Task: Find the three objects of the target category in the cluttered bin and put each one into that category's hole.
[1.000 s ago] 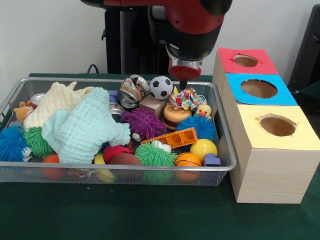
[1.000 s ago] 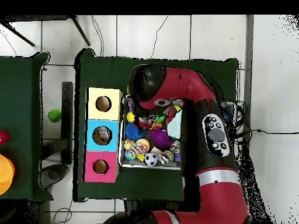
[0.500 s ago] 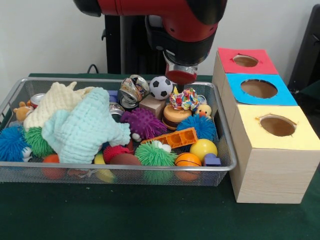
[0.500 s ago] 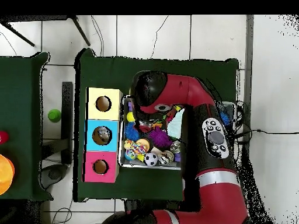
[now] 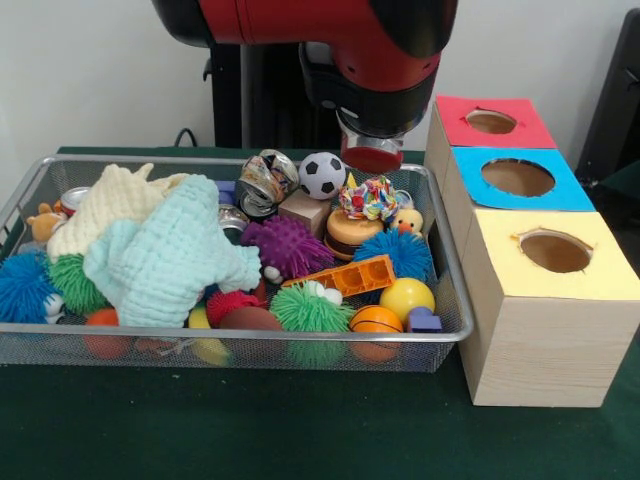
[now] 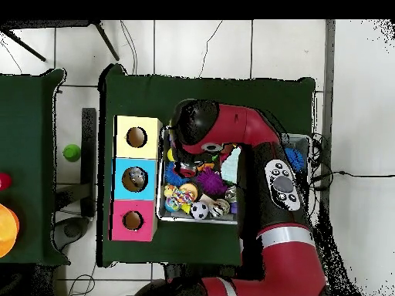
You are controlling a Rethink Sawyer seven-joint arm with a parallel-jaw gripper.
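The bin [image 5: 452, 270] sits on the green desk [image 5: 300, 430], touching the box row; the hole [image 5: 518, 177] is in the blue-topped box just beside its far corner. Since the last frame the arm [image 5: 370, 50] has lowered slightly. We can't tell the hand's state. Only overhead shows something inside the hole [image 6: 136, 179].

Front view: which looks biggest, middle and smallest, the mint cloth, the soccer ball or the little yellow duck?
1. Mint cloth, by far the biggest.
2. Soccer ball.
3. Yellow duck, the smallest.
The ball and duck sit farther from the camera than the cloth, but the gaps look too big for that to change the order.
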